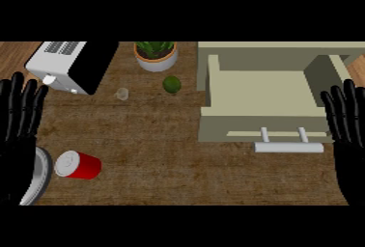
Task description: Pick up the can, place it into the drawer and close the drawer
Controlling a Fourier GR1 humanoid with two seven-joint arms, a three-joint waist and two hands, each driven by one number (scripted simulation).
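The red can (78,165) is seen standing upright on the brown counter (178,159), in the lower left part of the head view, with its pale top end facing up. Just to its left, the grey rim of a plate (39,178) is visible, partly covered by the left hand (20,116); the can is close beside that rim, though contact cannot be judged. The left hand is held at the view's left edge with its fingers straight, pointing up and slightly spread, and nothing is grasped in it. The right hand (347,120) is shown at the right edge in the same manner, fingers straight and apart, holding nothing. The beige drawer (260,87) is pulled open at the upper right, its hollow inside exposed, and a pale handle (288,144) is set on its front face. The can is well apart from the drawer, on the opposite side of the counter. At the upper left a white and black toaster (71,65) is placed at a slant. A potted plant (156,54) stands at the top centre, a green avocado-like fruit (172,84) is set just below it, and a small pale object (122,93), too indistinct to identify, lies to the fruit's left.
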